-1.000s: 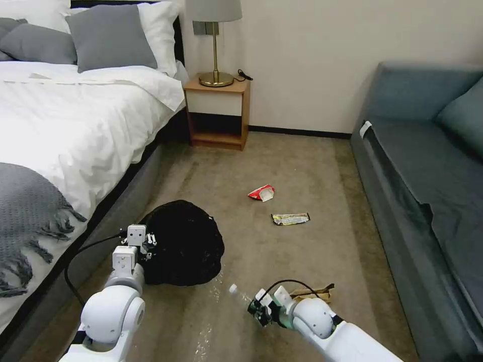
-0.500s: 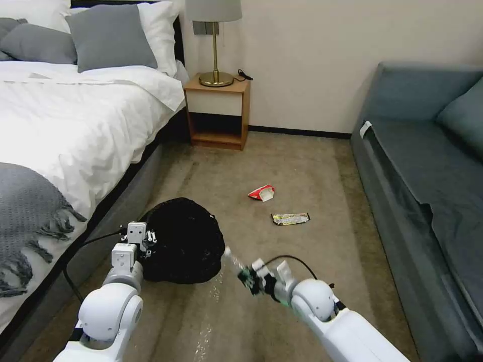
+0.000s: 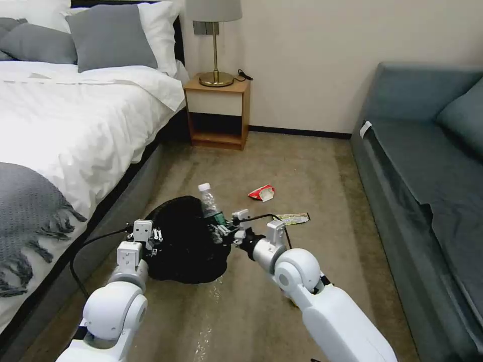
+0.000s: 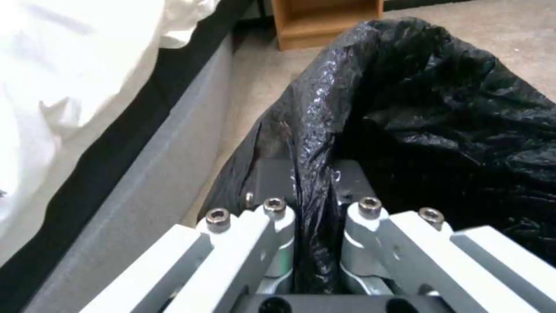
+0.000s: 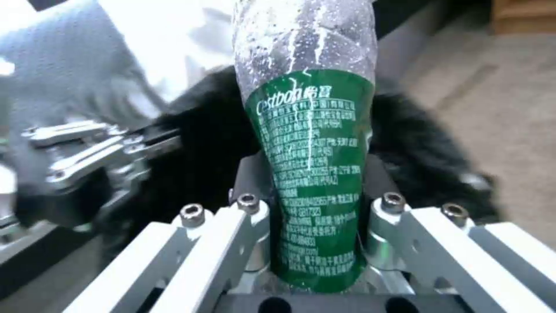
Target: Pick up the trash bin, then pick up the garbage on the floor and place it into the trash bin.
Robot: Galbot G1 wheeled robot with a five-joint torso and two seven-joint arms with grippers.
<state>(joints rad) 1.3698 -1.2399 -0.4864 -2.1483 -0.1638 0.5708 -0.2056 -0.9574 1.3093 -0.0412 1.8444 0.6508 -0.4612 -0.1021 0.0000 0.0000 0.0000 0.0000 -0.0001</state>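
The trash bin [image 3: 183,246], its black bag [image 4: 440,108] folded over the rim, is held up off the carpet beside the bed. My left gripper [image 3: 151,240] is shut on the left rim, with the bag pinched between its fingers [image 4: 272,208]. A piece of garbage, the clear bottle [image 3: 208,202] with a green label [image 5: 310,152], is held cap up over the bin's right edge, and my right gripper [image 3: 224,232] is shut on it. More garbage lies on the floor beyond: a red-and-white packet [image 3: 261,192] and a flat wrapper [image 3: 296,218].
The bed [image 3: 75,130] runs along the left and a grey sofa [image 3: 427,166] along the right. A wooden nightstand [image 3: 217,113] with a lamp stands at the far wall. Open carpet [image 3: 307,166] lies between them, with wet streaks [image 3: 211,306] near me.
My right gripper has carried the bottle up and left from low over the carpet to the bin's edge, turning it cap up. The left gripper has stayed shut on the rim.
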